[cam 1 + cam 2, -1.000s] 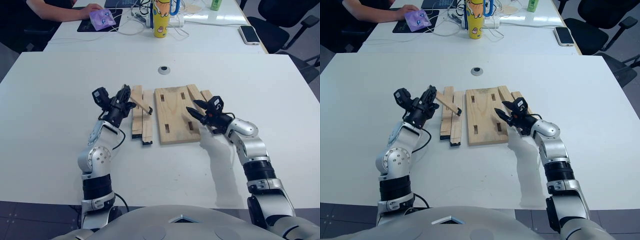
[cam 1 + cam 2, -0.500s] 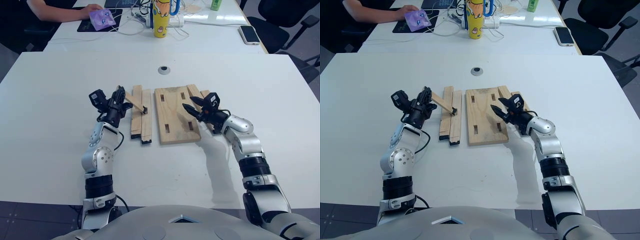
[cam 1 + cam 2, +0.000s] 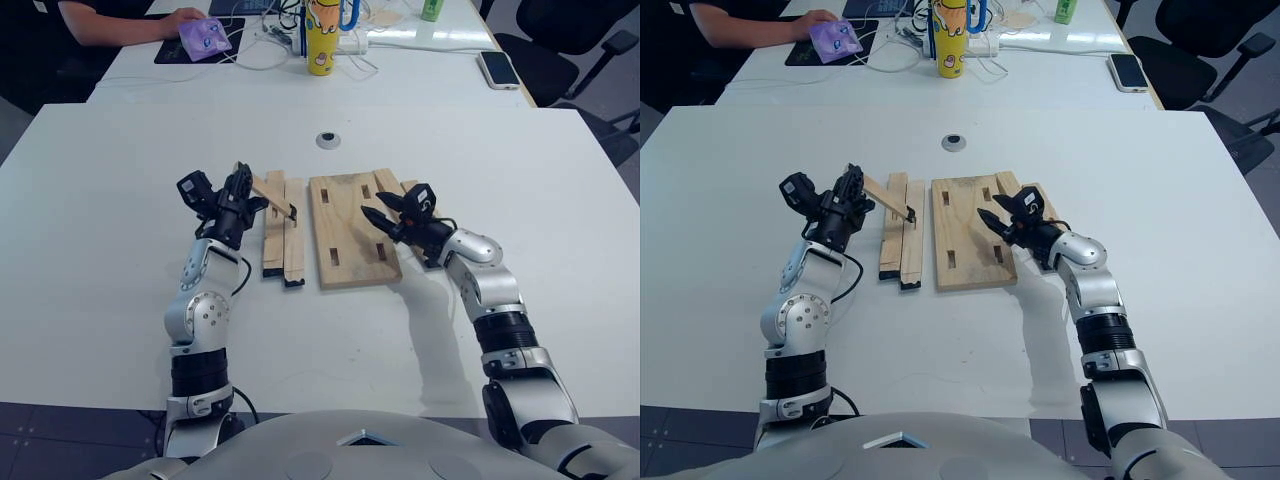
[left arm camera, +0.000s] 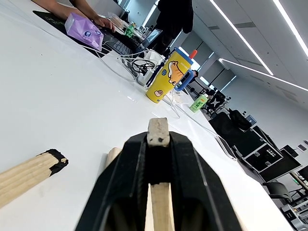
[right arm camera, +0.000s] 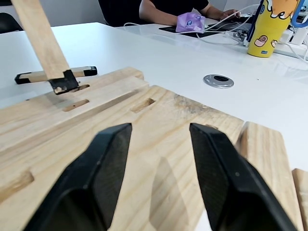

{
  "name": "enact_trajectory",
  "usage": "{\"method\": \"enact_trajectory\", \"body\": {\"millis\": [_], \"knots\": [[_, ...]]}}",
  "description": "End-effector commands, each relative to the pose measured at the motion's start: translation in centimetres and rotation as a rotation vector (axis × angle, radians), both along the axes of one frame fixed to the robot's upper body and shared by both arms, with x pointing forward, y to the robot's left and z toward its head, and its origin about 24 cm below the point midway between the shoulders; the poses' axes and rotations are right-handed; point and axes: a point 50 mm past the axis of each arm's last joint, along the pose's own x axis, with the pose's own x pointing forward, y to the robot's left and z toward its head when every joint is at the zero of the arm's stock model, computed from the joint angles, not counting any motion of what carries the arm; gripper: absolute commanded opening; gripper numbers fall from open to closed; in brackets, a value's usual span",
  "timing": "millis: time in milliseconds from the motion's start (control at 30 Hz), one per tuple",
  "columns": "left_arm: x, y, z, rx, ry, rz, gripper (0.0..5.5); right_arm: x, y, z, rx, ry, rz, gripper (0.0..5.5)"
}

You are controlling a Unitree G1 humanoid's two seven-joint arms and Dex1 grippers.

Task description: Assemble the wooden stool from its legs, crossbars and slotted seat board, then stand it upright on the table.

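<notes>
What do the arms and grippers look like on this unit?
The left arm and right arm have rounded silver-grey shells with black ribbed bands at the joints. The left gripper and right gripper are black, each with two tapered fingers. A thin black cable loops beside the left forearm.

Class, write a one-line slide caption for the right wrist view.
Open right claw over the slotted seat board, a tilted wooden crossbar beyond.
</notes>
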Motion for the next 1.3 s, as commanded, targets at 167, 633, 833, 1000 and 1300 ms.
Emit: {"method": "enact_trajectory", "body": {"millis": [167,633,833,1000,1300], "knots": [[-0.3,-1.7,-0.9,-0.126,0.047,0.001,0.44,0.3,0.5,0.4,-0.004,-0.007,0.024,2.22],[-0.4,-0.6,-2.4,-0.077,0.080,0.075,0.44,0.6,1.0,0.9,-0.003,-0.017,0.054,2.22],[0.3,-0.9,-2.2,-0.076,0.062,0.061,0.44,0.6,1.3,0.8,0.001,-0.017,0.061,2.22],[0.9,-1.5,-2.0,-0.070,0.056,0.035,0.44,0.6,1.5,0.8,0.007,-0.017,0.062,2.22],[0.6,-1.3,-2.3,0.058,0.107,0.082,0.44,0.3,1.5,0.6,0.010,-0.015,0.048,2.22]]}}
